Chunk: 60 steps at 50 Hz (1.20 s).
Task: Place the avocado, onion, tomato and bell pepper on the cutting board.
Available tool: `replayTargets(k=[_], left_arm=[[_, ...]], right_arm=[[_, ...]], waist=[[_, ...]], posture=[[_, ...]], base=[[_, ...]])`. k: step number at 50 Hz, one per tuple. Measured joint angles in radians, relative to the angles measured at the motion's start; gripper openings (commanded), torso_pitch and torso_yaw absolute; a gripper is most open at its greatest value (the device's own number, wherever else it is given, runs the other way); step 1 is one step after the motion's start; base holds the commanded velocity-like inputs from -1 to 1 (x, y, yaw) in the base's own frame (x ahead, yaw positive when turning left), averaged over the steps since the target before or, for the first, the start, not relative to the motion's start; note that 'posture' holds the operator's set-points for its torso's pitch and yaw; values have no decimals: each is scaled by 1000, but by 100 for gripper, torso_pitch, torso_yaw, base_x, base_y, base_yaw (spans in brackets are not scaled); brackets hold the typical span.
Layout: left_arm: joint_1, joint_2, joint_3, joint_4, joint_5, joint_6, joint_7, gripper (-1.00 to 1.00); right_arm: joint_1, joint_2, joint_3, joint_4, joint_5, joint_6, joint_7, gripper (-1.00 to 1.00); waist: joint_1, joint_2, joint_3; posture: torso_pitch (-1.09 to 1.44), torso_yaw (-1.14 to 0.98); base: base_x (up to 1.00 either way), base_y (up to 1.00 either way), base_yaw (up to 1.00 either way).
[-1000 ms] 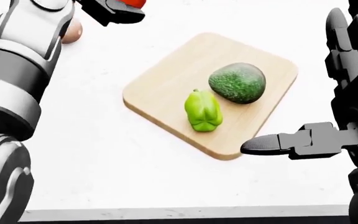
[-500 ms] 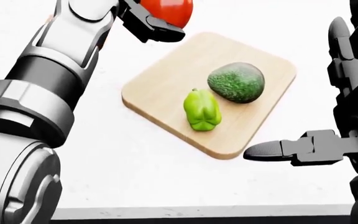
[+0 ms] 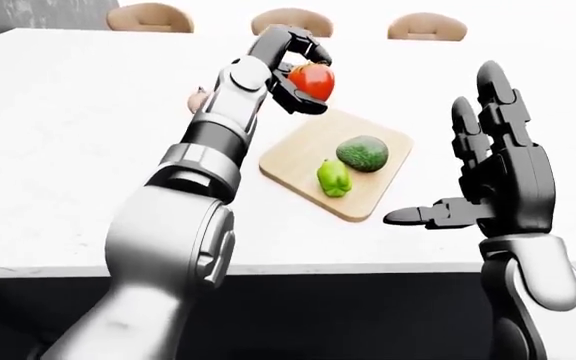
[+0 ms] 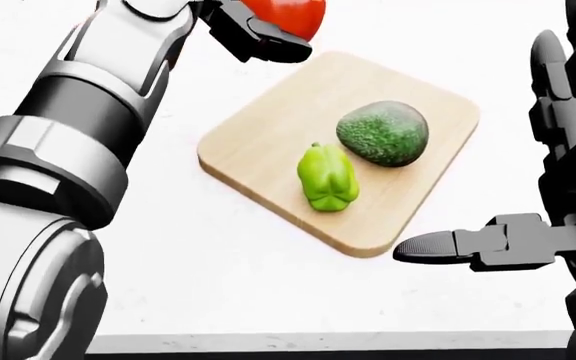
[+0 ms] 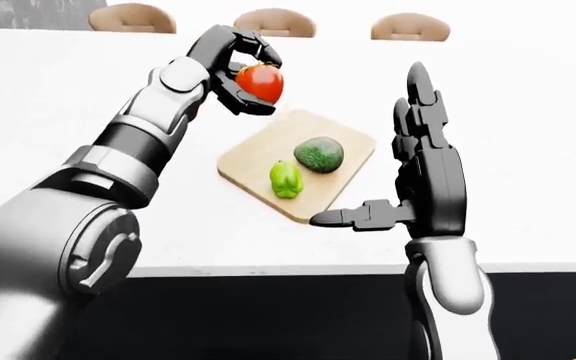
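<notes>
Three dark fingers (image 3: 290, 96) of the left hand (image 3: 290, 69) curl round the tomato (image 3: 313, 80) and pinch it in the air, at about eleven o'clock from the cutting board (image 3: 308, 142) in the left-eye view. On that board the avocado (image 3: 363, 153) lies toward two o'clock and the bell pepper (image 3: 334, 178) just beside it toward seven o'clock. A pale rounded shape, likely the onion (image 3: 197, 100), peeks out past the left forearm at nine o'clock from the tomato, resting on the white table (image 3: 68, 150). At three o'clock from the board the right hand (image 3: 493, 176) stands upright, fingers spread and holding nothing, thumb pointing at the board's edge. Three chair backs (image 3: 291, 19) line the table's twelve o'clock side.
</notes>
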Motion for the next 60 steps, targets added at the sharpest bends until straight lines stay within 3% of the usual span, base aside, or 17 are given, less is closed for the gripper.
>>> replayTargets(k=[10,23,37,48,60], left_arm=[[-78,36,22,-7,-14,14,12,-78],[-118,59,32,5,-10,35,12,-83],[-135,69,31,1,-1,28,10,-87],[-137,66,29,5,10,27,8,-91],[-144,64,35,5,11,19,7,-86]], right_arm=[[6,0,-5,9,2,-10,1,100],[4,-3,-9,-11,4,3,1,100],[-101,-47,-41,-162,36,174,-16,100],[-105,-63,-48,-150,57,192,-25,100],[-86,-64,-55,-166,65,191,-26,100]], waist=[[0,2,12],[0,2,63],[3,1,125],[2,5,169],[0,8,199]], posture=[[4,0],[12,0],[23,0],[32,0],[35,0]], base=[[0,0,0],[0,0,0],[0,0,0],[0,0,0],[0,0,0]])
